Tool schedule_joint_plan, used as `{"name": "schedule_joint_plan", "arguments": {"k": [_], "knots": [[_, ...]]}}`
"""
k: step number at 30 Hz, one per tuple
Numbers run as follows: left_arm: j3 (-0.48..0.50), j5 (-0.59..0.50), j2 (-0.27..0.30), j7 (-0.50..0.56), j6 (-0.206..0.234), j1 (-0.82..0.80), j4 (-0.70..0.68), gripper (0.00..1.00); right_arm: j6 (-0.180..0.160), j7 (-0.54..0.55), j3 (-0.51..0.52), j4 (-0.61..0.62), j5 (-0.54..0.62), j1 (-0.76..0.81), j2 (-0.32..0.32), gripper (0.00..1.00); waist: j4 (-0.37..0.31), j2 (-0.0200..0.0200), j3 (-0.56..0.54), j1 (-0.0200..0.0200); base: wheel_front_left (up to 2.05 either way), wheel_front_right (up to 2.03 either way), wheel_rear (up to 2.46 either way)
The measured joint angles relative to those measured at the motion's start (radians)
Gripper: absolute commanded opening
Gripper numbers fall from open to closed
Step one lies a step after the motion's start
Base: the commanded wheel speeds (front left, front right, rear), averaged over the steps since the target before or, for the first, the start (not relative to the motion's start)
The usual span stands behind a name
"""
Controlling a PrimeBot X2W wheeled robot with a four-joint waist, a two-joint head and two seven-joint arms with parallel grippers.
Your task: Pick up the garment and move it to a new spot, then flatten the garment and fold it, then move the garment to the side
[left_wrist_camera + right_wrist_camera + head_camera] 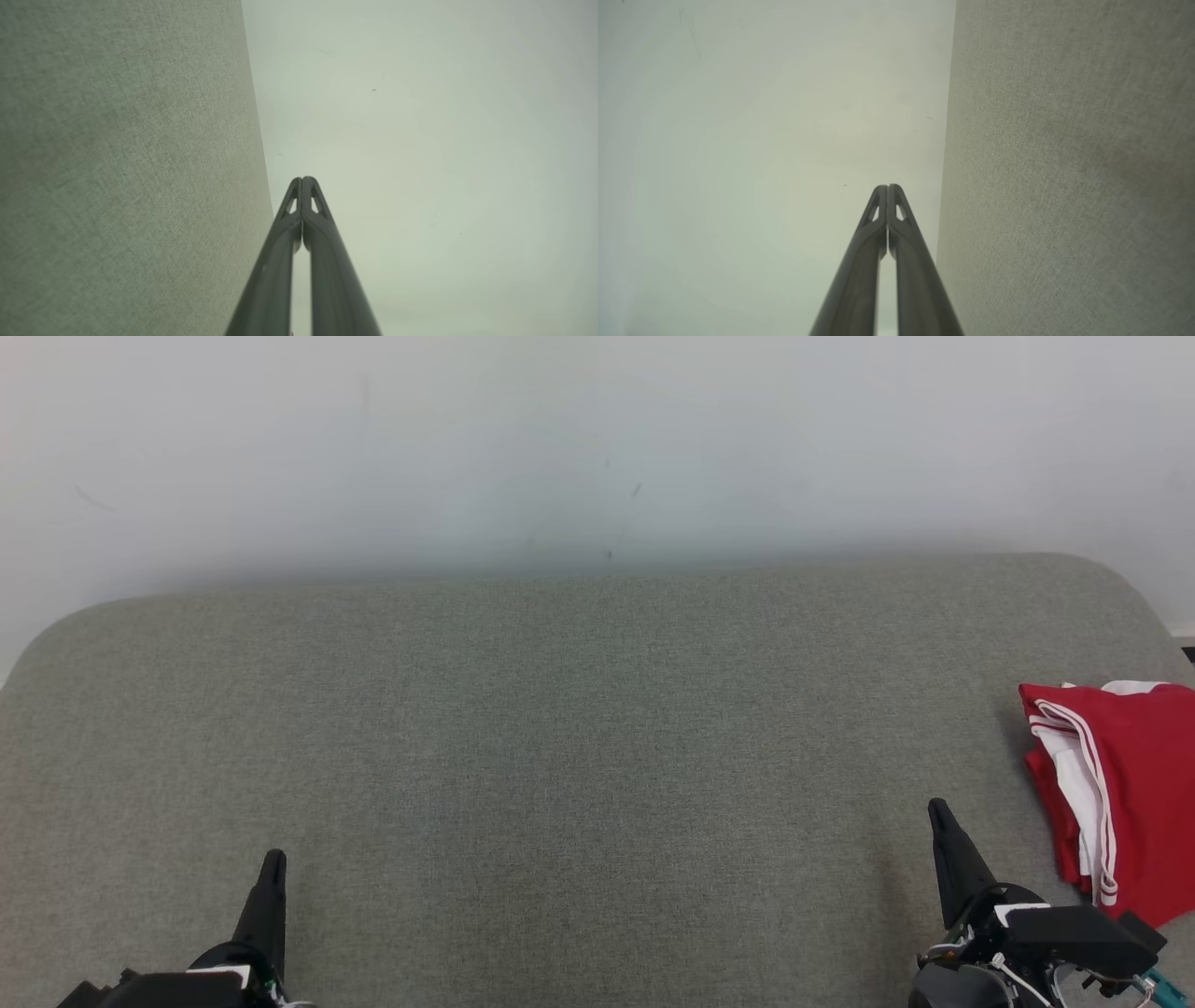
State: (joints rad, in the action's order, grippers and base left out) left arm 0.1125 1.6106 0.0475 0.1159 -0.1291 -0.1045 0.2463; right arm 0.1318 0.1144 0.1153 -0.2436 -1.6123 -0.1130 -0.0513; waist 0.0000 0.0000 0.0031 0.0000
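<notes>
The garment (1146,775) lies folded in a compact red bundle at the far right edge of the grey cushioned surface (560,747), with a white sleeve part and red-and-white striped trim on its left side; no lettering shows. My right gripper (937,810) stands just left of it, apart from the cloth, shut and holding nothing. In the right wrist view its fingertips (887,187) meet. At the lower left my left gripper (274,861) is far from the garment, also shut and holding nothing, tips pressed together in the left wrist view (302,179).
A pale wall (597,448) rises behind the surface's rounded back edge. The grey fabric (117,186) stretches wide between the two grippers. The garment runs past the head view's right border.
</notes>
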Motion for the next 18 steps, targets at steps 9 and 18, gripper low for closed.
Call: {"name": "schedule_joint_plan", "arguments": {"k": [9,18], "knots": [[0.000,0.000,0.000,0.000,0.000,0.000,0.000,0.00,0.000,0.000,0.000,0.000,0.000,0.000,0.000,0.00,0.000,0.0001,0.000,0.0000,0.00,0.00,0.00],[0.000,0.000,0.000,0.000,0.000,0.000,0.000,0.00,0.000,0.000,0.000,0.000,0.000,0.000,0.000,0.00,0.000,0.0000,0.000,0.0000,0.00,0.00,0.00]]}}
